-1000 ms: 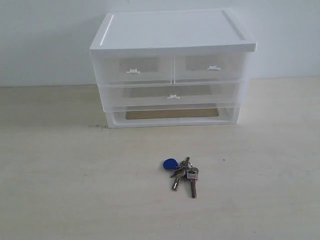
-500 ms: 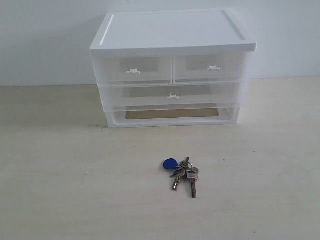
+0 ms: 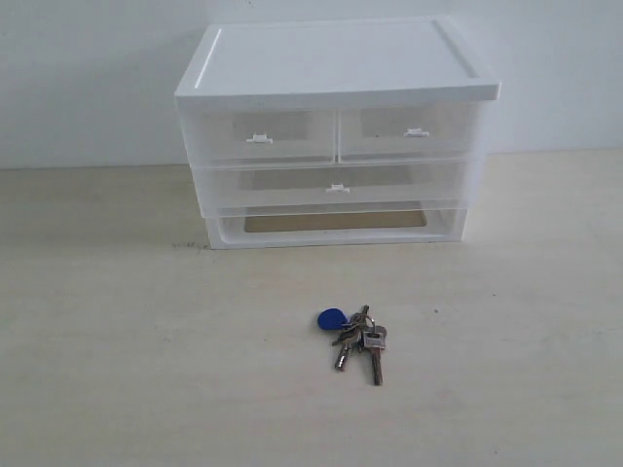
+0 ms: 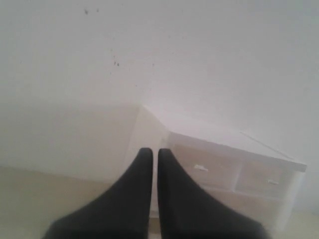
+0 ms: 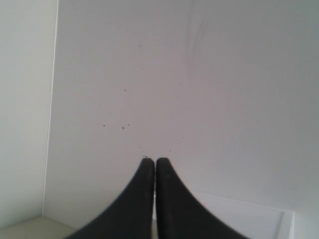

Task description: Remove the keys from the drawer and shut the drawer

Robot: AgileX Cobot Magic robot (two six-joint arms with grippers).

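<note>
The left hand [image 4: 155, 152] and right hand [image 5: 154, 161] are closed (both empty).

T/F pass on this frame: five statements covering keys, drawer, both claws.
1. The keys lie on the table in front of the drawer unit. True.
2. The wide drawer is pulled out. False: it is pushed in, front flush with the unit.
3. The left claw holds the keys. False: it is shut on nothing.
4. The right claw is shut and empty. True.
5. The tag on the keys is red. False: it is blue.
</note>
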